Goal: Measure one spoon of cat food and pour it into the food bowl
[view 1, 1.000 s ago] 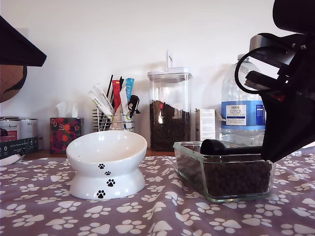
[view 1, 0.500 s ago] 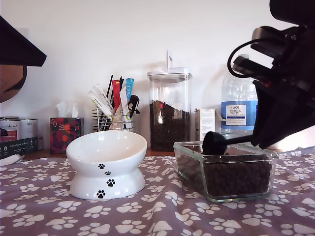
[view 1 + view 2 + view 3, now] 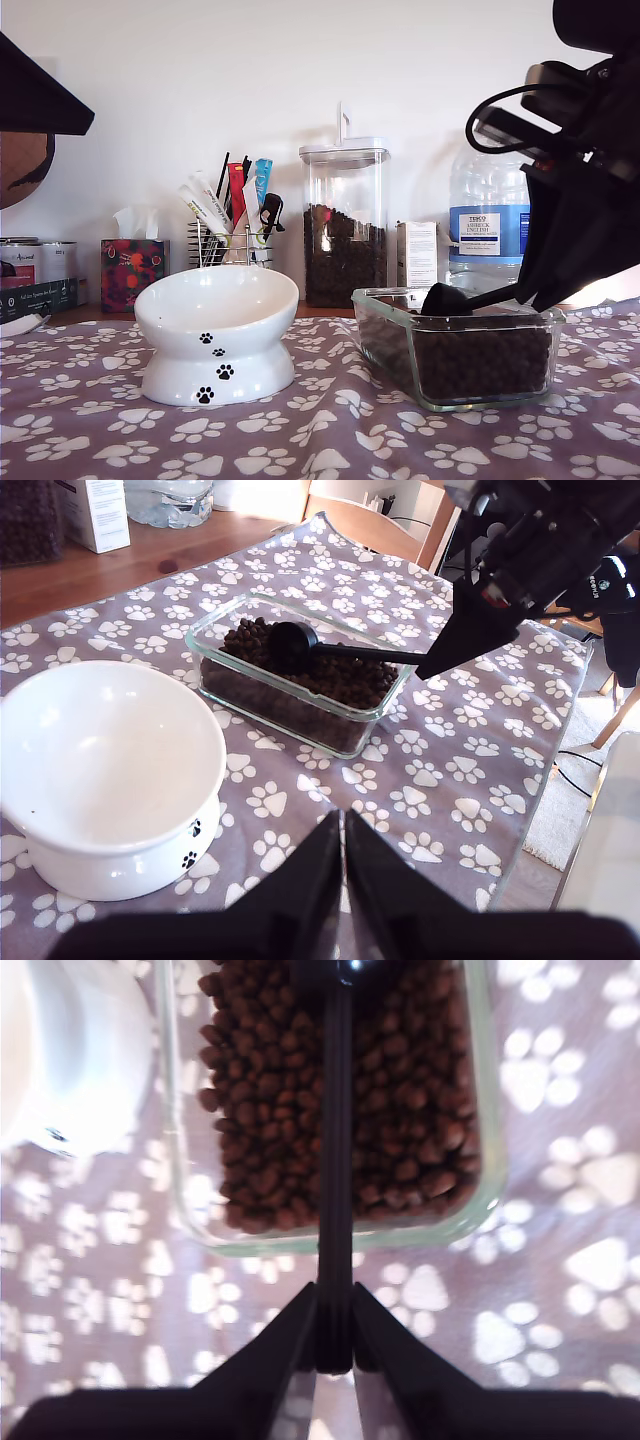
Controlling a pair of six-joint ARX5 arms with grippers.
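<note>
Over the glass dish (image 3: 455, 345), my second gripper (image 3: 335, 1345) clamps the spoon (image 3: 330, 648) handle, scoop among kibble (image 3: 400, 1120). First gripper (image 3: 343, 865) pressed together, empty, near the bowl (image 3: 215, 335).

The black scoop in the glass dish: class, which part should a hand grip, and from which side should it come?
Grip the far end of the black scoop's long straight handle, coming from the exterior view's right. The handle juts past the rim of the glass dish there, while the rounded bowl sits among the kibble. My second hand holds it so.
</note>
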